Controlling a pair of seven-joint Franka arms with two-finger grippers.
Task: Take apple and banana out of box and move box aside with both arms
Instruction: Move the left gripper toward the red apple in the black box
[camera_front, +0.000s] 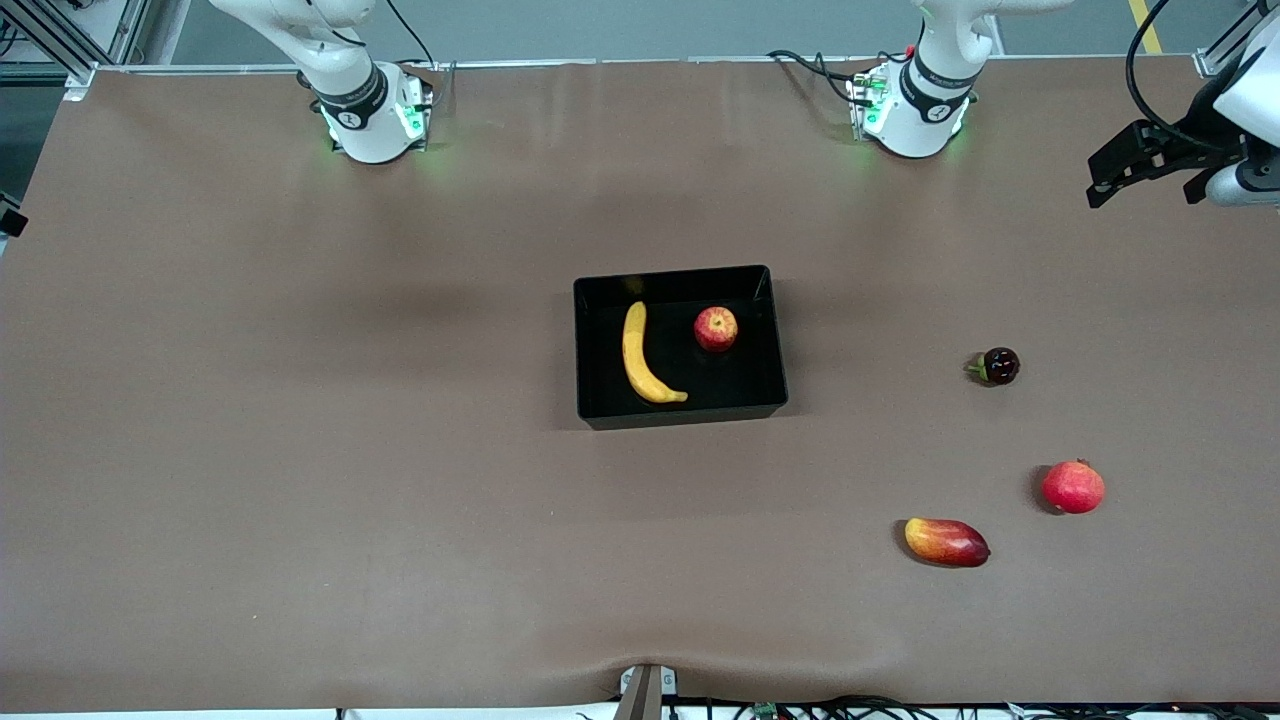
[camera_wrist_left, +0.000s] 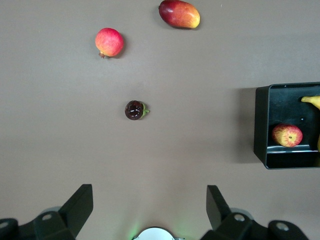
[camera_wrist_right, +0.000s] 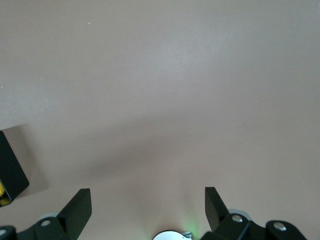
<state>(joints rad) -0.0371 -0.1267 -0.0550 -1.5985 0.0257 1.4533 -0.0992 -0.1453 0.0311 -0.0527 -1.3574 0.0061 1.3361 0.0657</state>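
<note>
The small red apple (camera_front: 716, 328) and long yellow banana (camera_front: 643, 357) are being held in the glossy black box (camera_front: 680, 412) mid-table, the banana's long axis running toward the front camera. The apple is lying toward the left arm's end, nearer the left gripper (camera_wrist_left: 150, 210). The left gripper and the right gripper (camera_wrist_right: 148, 210) are being held wide apart, empty, above bare table.

The right wrist view cuts the box (camera_wrist_right: 11, 172) to one corner; the left wrist view clips the banana (camera_wrist_left: 312, 101)

Yellow banana (camera_front: 643, 356) and red apple (camera_front: 716, 328) lie inside black box (camera_front: 680, 408)

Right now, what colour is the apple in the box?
Red with a yellowish patch at the stem; the apple shows best in the left wrist view.
</note>
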